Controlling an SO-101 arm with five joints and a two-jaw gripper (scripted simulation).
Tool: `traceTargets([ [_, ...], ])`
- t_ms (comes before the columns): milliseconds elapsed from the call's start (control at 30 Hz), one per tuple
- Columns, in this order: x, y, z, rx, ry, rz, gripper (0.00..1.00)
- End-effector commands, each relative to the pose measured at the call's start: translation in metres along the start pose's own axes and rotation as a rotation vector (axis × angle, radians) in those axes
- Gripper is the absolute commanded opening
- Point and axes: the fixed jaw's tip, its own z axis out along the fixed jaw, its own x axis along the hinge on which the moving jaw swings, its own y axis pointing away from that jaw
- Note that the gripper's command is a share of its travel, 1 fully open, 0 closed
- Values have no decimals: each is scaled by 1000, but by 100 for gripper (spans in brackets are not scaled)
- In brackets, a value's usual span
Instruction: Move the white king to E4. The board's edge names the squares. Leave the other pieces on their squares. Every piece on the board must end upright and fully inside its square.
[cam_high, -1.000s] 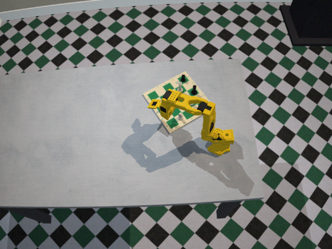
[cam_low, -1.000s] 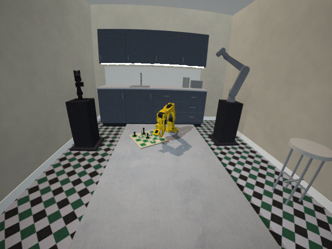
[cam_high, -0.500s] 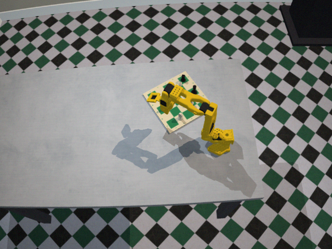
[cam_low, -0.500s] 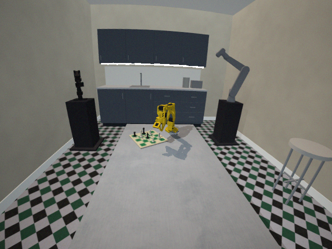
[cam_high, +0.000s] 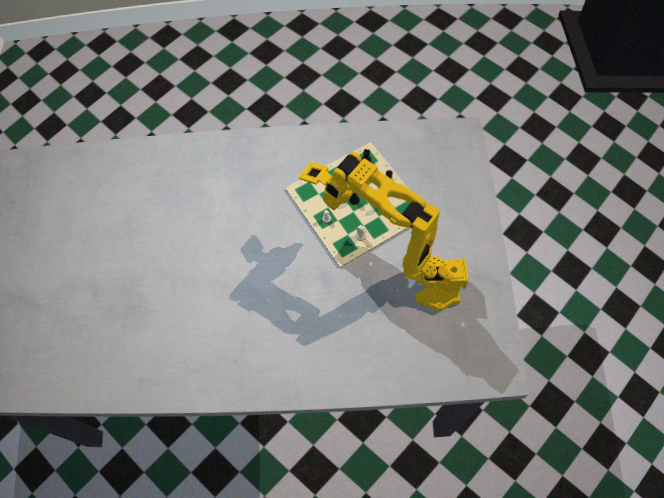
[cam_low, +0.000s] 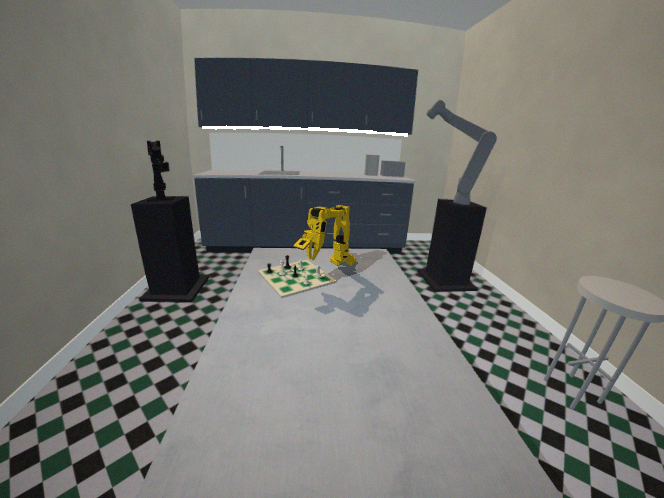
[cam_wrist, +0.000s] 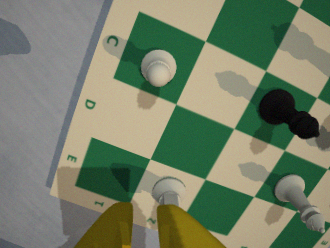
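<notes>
At the arm's tip, the gripper (cam_high: 333, 205) (cam_low: 312, 256) (cam_wrist: 145, 205) is narrow, tips a hair apart, nothing held, above the E1/E2 end of the board (cam_high: 343, 261) (cam_low: 282, 292) (cam_wrist: 87, 130). Step now, prob.: get over the K, then line up for a grasp. Stay high; the knight (cam_high: 360, 233) (cam_low: 319, 271) (cam_wrist: 169, 189) on E2 shows right by the tips in the wrist cam, so don't dip here. Clear the C3 black (cam_high: 354, 199) (cam_low: 294, 271) (cam_wrist: 277, 106) too, open only as wide as nec., come straight down, pinch mid-body, lift vert. E4 adjoins the white on D4 (cam_low: 300, 264) (cam_wrist: 290, 189), so the set-down needs care: base flat, centred, small release. K (cam_low: 282, 268): prob. the tall, slim white, upright toward the far left of the board in the ext. view, nr. the tall black (cam_high: 389, 173) (cam_low: 286, 261); arm hides it from top, exact sq. unclear. Not on E4 yet.
</notes>
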Motion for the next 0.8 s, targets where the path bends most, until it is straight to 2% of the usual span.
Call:
traceTargets([
  [0, -12, -21, 1, 21, -87, 104, 5],
  [167, -29, -83, -4, 104, -279, 336, 10],
  [300, -31, -112, -8, 151, -359, 430, 12],
  [633, -31, -115, -9, 158, -369, 441, 12],
  [767, -29, -116, -4, 159, -369, 444, 12],
])
